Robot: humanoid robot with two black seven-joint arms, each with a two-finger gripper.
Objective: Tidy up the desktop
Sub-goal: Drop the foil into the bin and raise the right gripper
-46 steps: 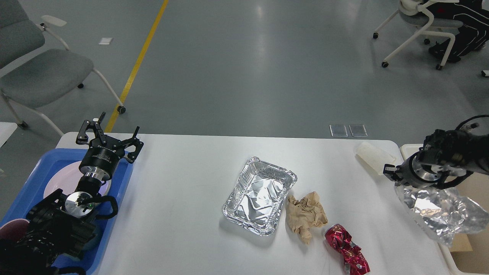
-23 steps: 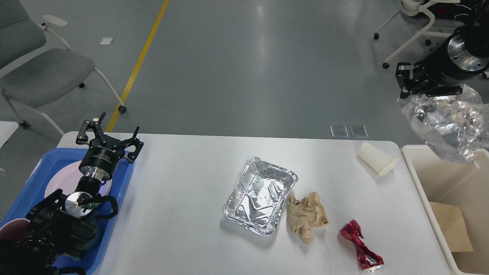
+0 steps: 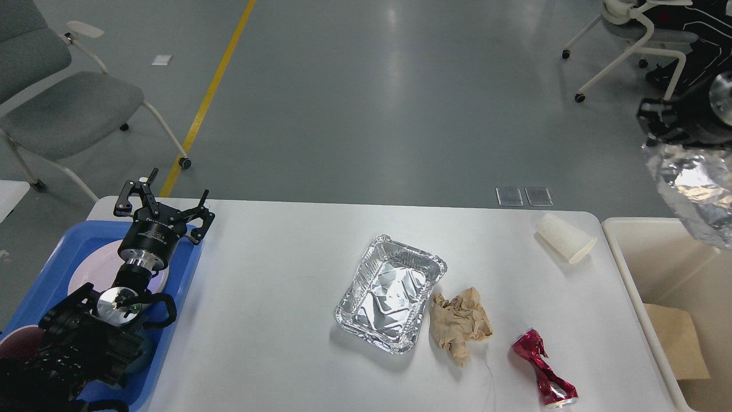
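Note:
The white desktop (image 3: 274, 297) holds an open foil tray (image 3: 392, 292), a crumpled brown paper (image 3: 459, 323), a crushed red can (image 3: 543, 372) and a white paper cup (image 3: 565, 237) lying on its side. My right gripper (image 3: 666, 126) is high at the right edge, dark and partly cut off. It is shut on a crumpled clear plastic wrap that hangs above the cream bin (image 3: 623, 269). My left gripper (image 3: 170, 193) is open and empty over the far end of the blue tray (image 3: 46, 269).
The blue tray holds a white plate (image 3: 86, 272) and a dark red cup (image 3: 14, 343). The bin holds a piece of cardboard (image 3: 677, 340). Chairs stand on the floor at the far left (image 3: 63, 103) and far right (image 3: 635, 34).
My right gripper has risen from the table's right edge with the clear plastic wrap and moved right, over the bin. The red can lies a little farther right. My left arm has not moved.

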